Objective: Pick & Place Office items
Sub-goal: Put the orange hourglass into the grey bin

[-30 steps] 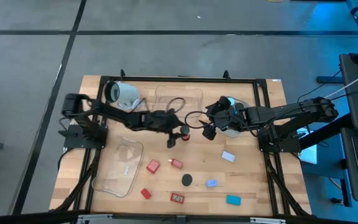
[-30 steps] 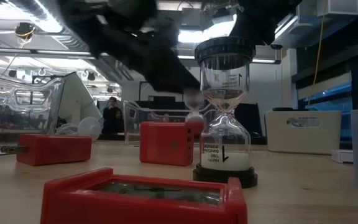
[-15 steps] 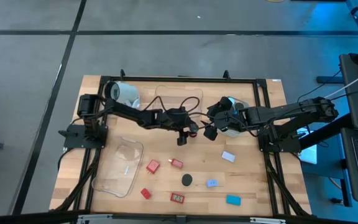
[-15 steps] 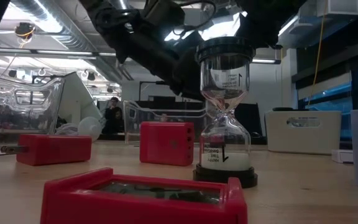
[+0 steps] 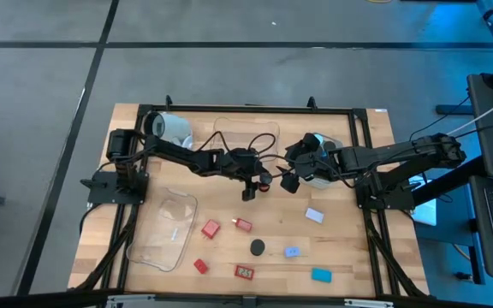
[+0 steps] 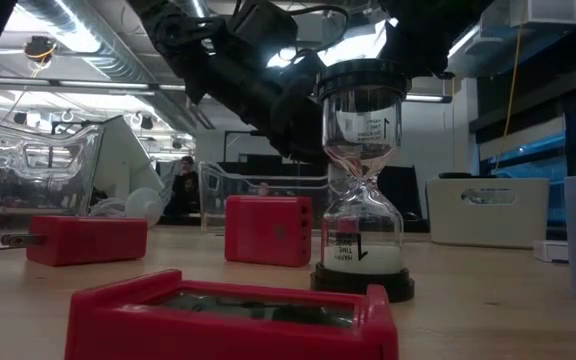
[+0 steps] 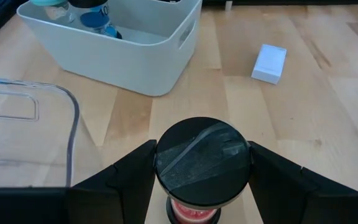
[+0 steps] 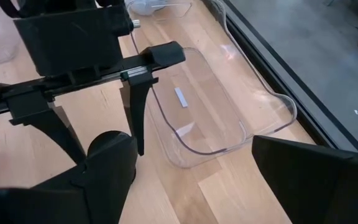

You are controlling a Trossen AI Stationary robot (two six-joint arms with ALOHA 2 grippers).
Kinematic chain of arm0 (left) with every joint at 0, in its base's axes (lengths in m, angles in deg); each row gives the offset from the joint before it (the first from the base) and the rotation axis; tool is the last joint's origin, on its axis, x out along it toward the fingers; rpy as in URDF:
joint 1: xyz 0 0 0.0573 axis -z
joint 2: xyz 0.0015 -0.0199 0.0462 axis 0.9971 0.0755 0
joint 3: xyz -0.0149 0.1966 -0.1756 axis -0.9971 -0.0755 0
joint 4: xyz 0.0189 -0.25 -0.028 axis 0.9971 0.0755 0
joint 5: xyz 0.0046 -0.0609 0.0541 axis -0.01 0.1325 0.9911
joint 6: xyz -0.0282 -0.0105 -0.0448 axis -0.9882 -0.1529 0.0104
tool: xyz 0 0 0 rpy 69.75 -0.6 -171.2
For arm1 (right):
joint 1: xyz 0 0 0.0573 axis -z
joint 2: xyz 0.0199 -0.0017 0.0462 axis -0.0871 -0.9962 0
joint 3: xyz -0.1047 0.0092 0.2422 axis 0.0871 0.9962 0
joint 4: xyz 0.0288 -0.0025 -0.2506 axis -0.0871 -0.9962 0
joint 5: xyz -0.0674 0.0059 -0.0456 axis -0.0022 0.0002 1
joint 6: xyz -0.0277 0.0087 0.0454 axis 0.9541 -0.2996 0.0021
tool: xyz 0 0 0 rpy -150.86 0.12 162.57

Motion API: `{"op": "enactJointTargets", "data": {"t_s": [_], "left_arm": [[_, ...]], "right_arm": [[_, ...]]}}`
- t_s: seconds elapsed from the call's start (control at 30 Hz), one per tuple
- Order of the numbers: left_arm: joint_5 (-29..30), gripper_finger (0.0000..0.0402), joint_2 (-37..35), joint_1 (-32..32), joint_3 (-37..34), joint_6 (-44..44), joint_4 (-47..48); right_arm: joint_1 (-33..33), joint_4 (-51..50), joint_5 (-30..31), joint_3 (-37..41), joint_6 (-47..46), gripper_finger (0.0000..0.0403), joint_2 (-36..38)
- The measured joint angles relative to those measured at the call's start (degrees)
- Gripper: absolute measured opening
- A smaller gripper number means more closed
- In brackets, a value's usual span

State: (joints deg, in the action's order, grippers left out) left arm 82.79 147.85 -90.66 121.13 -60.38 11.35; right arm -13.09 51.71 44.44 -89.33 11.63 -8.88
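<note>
The left claw [image 5: 255, 184] hangs over the middle of the table [image 5: 349, 248], clamped on a small sand timer [image 7: 202, 167] with a black cap and red sand. In the left wrist view the two dark fingers [image 7: 120, 177] press against either side of the timer's black top. From above, the timer shows as a dark piece with a red spot just beside the claw tip, standing on the wood.

The right claw [image 5: 288, 175] sits close by, over the near edge of the grey tub [image 7: 114, 46], and its fingers [image 8: 107, 171] stand wide apart with nothing between them. In the right wrist view the left arm's claw shows ahead of it, next to a clear tray [image 8: 219, 109] lying at the back of the table. A second clear tray [image 5: 165, 231] lies nearer the front left, and a white mug [image 5: 168, 128] lies on its side at the back left.

The other pieces stay spread on the front half of the table: red blocks [image 5: 210, 228], a black round knob [image 5: 257, 247], a pale blue piece [image 5: 292, 252], a teal block [image 5: 321, 275] and a pale lavender piece [image 5: 314, 215]. At table height, a larger hourglass [image 6: 360, 180] with white sand stands upright among the red blocks.
</note>
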Motion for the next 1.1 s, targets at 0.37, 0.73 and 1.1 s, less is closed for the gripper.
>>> {"op": "enactJointTargets", "data": {"t_s": [0.37,0.73,1.1], "left_arm": [[0.11,0.0267,-0.32,0.00,0.00,-0.48,-0.15],[3.64,0.0272,-9.10,0.00,0.02,-2.86,11.53],[7.52,0.0256,-22.86,3.89,0.02,-6.09,35.20]], "right_arm": [[0.00,-0.07,-0.11,0.00,0.00,0.0323,0.00],[0.00,-0.40,-2.93,0.00,-5.70,0.0323,0.00],[-0.51,0.12,-11.34,0.00,-11.28,0.0323,-2.82]]}}
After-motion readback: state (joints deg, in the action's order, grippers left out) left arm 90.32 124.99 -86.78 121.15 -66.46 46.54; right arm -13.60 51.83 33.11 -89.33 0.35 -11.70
